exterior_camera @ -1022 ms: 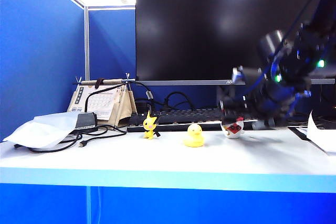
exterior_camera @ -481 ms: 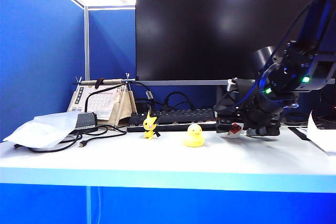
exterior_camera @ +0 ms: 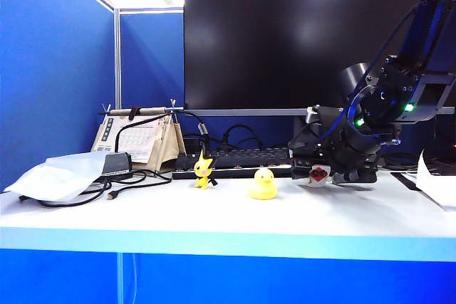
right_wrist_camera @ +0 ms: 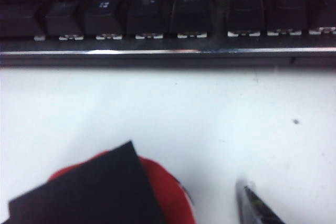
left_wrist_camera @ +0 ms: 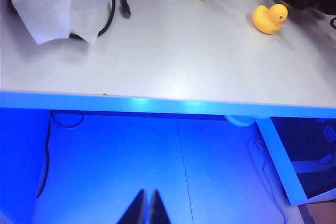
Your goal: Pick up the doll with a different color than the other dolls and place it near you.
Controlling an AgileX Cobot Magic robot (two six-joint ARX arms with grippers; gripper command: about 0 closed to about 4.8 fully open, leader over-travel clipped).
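The white doll with the red top (exterior_camera: 318, 174) is seen standing on the white counter (exterior_camera: 214, 218), just in front of the black keyboard (exterior_camera: 235, 159), at the right end of a row of three figures. The right gripper (exterior_camera: 319, 170) is lowered around it from above; its fingers (right_wrist_camera: 84, 195) are spread wide, one on either side of the doll, and no clamping on it is shown. In the right wrist view one dark finger lies across the doll's red top (right_wrist_camera: 168, 192), the tip of the other finger shows on the far side of it, and bare counter is seen between the doll and the keyboard's front edge.

The yellow rubber duck (exterior_camera: 263, 184) is placed just beside the doll, toward the middle of the counter, and the yellow pointed-ear figure (exterior_camera: 204, 171) stands farther left, near the keyboard's left end. Both are upright and apart from the gripper.

The left gripper (left_wrist_camera: 147, 206) is held above and in front of the counter edge, well apart from all three figures, with its fingers together at the tips.

A crumpled white bag (exterior_camera: 60, 174) and black cables (exterior_camera: 135, 179) lie at the left end of the counter; whether anything is inside the bag cannot be told. A large dark monitor (exterior_camera: 313, 33) stands behind the keyboard.
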